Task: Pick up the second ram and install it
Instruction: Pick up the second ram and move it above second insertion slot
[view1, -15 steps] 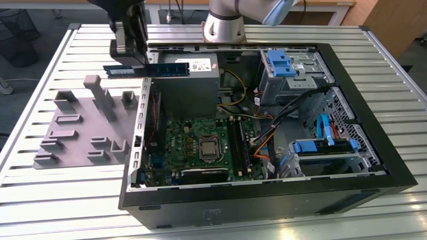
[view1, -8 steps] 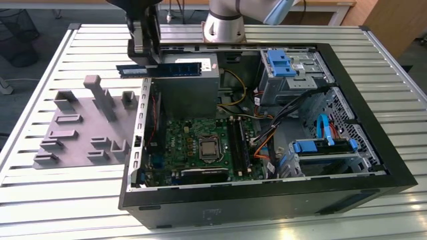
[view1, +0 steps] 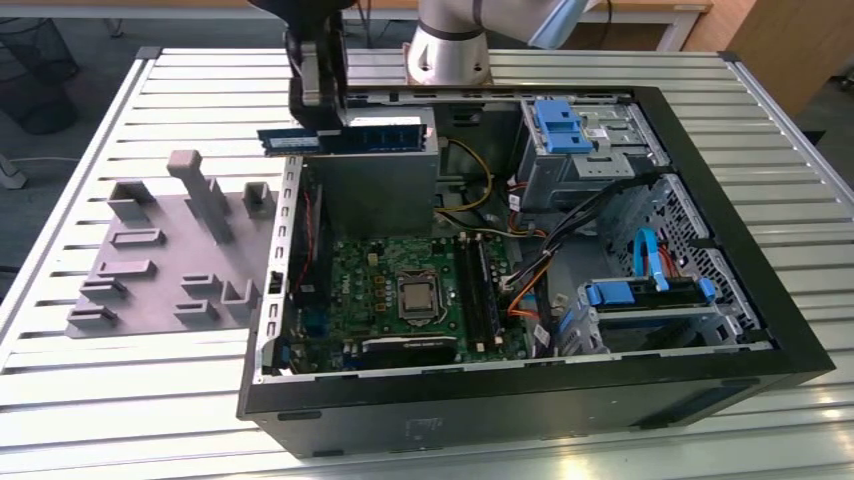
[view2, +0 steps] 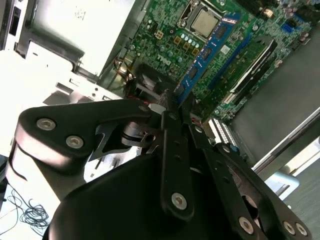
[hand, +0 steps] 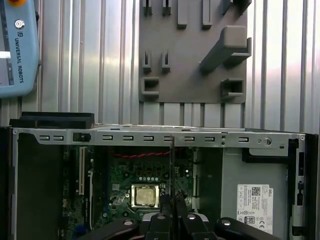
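Observation:
My gripper (view1: 324, 122) hangs over the back left corner of the open computer case (view1: 747, 300), shut on the second ram (view1: 387, 135), a long blue-green stick held level in the air above the power supply. In the second wrist view the ram (view2: 205, 55) runs out with its flat face showing from between the fingertips of the gripper (view2: 172, 102), over the motherboard (view2: 170, 35). In the first wrist view the gripper (hand: 172, 205) grips the ram (hand: 171, 165), seen as a thin upright edge. The long black memory slots (view1: 474, 280) lie beside the processor (view1: 418, 296), well below and in front of the ram.
A grey holder plate (view1: 160, 250) with upright pegs lies on the slatted table at the exterior view's left of the case. Cables (view1: 534, 270) and blue drive-bay clips (view1: 558, 125) fill the case's right half. A teach pendant (hand: 17, 50) lies on the table.

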